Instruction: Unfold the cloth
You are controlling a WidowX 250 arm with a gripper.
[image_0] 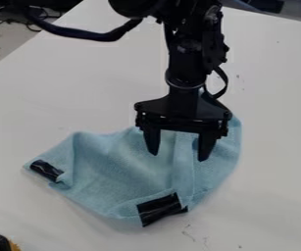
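Your gripper (178, 156) hangs over the right part of the blue cloth (113, 162), its fingers spread wide with nothing pinched between them; the cloth lies crumpled on the white table (35, 112), black tape (161, 209) at its near edge and more at its left corner. You likely have the fingers astride that raised fold (184, 171) because it offers something to pinch — flat cloth would slip away; lower and close gently, then draw the layer outward — too shallow a grip could miss it.

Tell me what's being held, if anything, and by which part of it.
Nothing is held: the gripper is over the blue cloth, its jaws wide apart.
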